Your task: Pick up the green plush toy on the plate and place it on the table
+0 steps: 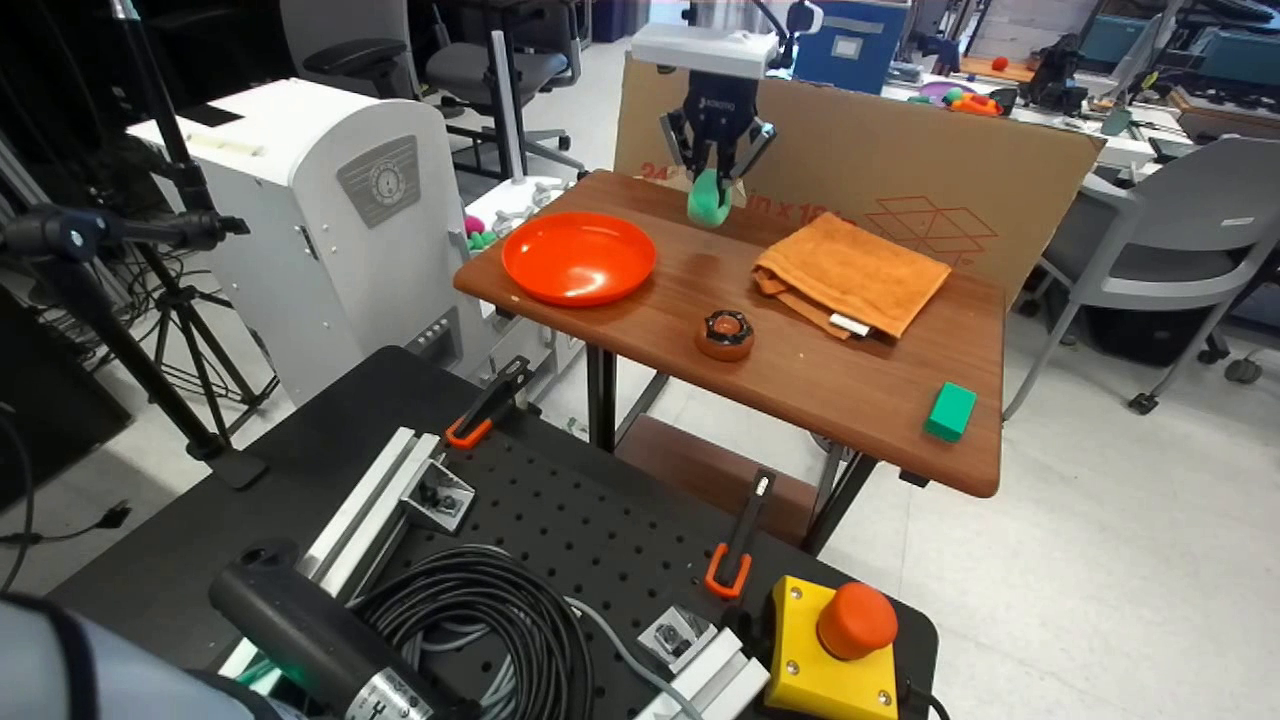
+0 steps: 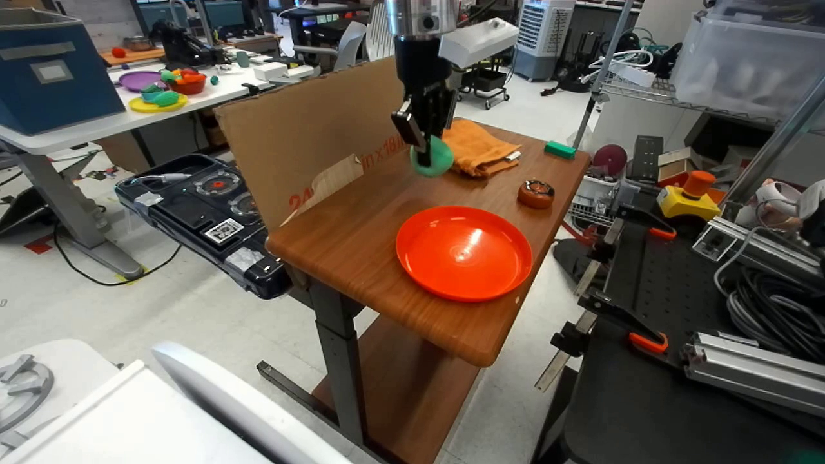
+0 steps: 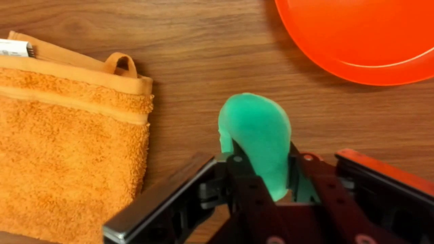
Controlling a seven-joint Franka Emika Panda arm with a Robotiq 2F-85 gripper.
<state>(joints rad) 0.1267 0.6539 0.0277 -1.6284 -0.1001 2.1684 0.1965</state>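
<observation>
Green toy (image 3: 259, 128): teal-green, smooth, rounded at one end, narrower where it's squeezed. Paler rim down its right side in the wrist view; a bit of the same green pokes out on the left. Gripper (image 3: 265, 152) is grasping it, one finger against each side. Toy is off the plate (image 1: 570, 250), held up in the air over the table (image 1: 850, 385); in the wrist view it shows between plate and towel (image 3: 74, 162), apart from both.

Plate: orange-red, shiny, at the table's left end in an exterior view; wrist view catches only part of it, on the right. Towel: orange, folded, left in the wrist view. Its loop (image 3: 111, 62) shows only there; its white tag (image 3: 13, 48) shows in all three views.

Both exterior views, not the wrist, show a green block (image 1: 950, 411) at the table's near right corner, a round brown object (image 1: 727, 335) with a dark top by the near edge, and a cardboard panel (image 1: 900, 150) standing along the far edge.

Only in an exterior view: black stove-like unit (image 2: 193, 206) left of the table, yellow plate (image 2: 143, 106) farther off. Also only in an exterior view: tripod (image 1: 176, 295), left.
</observation>
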